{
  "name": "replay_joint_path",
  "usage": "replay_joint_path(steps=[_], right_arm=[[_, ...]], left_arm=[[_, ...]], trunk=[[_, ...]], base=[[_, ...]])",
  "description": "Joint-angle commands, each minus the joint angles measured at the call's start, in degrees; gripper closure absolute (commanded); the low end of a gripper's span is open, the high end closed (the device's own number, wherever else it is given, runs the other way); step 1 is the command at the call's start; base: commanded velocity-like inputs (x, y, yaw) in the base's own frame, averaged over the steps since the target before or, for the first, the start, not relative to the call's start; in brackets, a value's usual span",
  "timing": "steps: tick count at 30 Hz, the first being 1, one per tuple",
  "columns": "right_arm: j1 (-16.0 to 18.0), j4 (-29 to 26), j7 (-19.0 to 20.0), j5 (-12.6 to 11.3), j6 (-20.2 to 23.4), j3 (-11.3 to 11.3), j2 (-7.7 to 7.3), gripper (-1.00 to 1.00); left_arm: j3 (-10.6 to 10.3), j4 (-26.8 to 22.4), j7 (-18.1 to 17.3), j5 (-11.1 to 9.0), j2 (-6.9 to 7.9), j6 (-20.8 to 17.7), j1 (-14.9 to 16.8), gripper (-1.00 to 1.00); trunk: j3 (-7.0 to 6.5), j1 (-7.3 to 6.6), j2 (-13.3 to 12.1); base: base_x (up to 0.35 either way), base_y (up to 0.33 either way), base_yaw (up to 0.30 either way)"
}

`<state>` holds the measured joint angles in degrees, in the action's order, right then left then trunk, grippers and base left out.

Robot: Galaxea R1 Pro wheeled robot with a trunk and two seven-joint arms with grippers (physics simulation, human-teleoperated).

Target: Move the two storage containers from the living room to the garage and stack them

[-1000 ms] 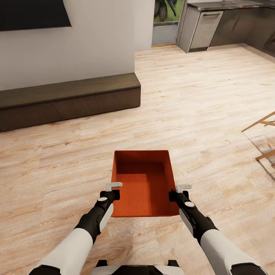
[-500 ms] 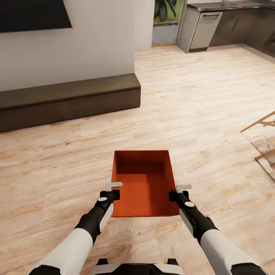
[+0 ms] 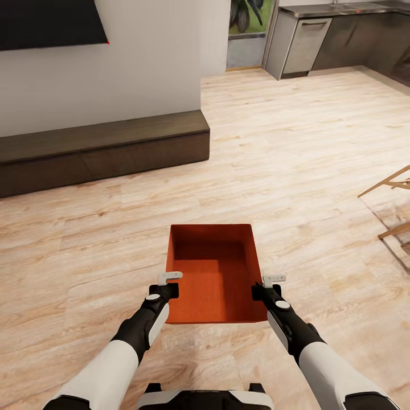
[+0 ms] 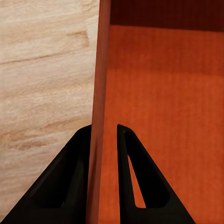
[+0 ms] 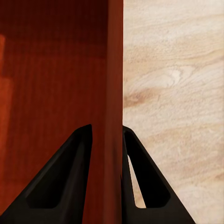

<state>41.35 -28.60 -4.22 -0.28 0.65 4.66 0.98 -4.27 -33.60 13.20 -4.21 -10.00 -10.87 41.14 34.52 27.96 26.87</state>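
While it was carried low in the centre of the head view, the orange-red storage container (image 3: 215,273) was held level between the two arms, open side up and empty, above the light wood plank floor (image 3: 296,148). Its left wall was pinched by the left gripper (image 4: 103,140), one black finger outside and one inside, as was seen in the left wrist view. Its right wall was clamped in the same way by the right gripper (image 5: 107,140), the wall being pressed between the two fingers. In the head view both grippers were seen at the container's near corners, left (image 3: 166,283) and right (image 3: 267,286).

Beyond the container, a long dark wooden bench (image 3: 102,149) was set against a white wall in the upper left, below a black screen (image 3: 51,21). Steel kitchen cabinets (image 3: 319,37) were visible at the upper right, and a wooden frame (image 3: 393,199) at the right edge.

The transport step was judged to be in hand: one container was grasped, but neither garage nor concrete floor was in sight. A steady two-sided hold was called for while the base was driven onward, with the container kept level.
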Motion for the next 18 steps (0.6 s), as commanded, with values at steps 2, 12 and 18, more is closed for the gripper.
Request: replay_joint_path(steps=[2,12,18], right_arm=[[0.0,-0.1,-0.2,0.1,0.0,0.2,-0.02,1.00],[0.0,-0.1,-0.2,0.1,0.0,0.2,0.04,1.00],[0.0,-0.1,-0.2,0.1,0.0,0.2,0.06,1.00]], left_arm=[[-0.4,0.0,0.6,-1.0,0.00,-0.3,0.0,1.00],[-0.4,0.0,0.6,-1.0,0.00,-0.3,0.0,1.00],[-0.4,0.0,0.6,-1.0,0.00,-0.3,0.0,1.00]], trunk=[[-0.30,-0.42,-0.7],[-1.74,-2.18,-4.0],[-1.74,-2.18,-4.0]], base=[[0.000,0.000,0.000],[0.000,0.000,0.000],[0.000,0.000,0.000]])
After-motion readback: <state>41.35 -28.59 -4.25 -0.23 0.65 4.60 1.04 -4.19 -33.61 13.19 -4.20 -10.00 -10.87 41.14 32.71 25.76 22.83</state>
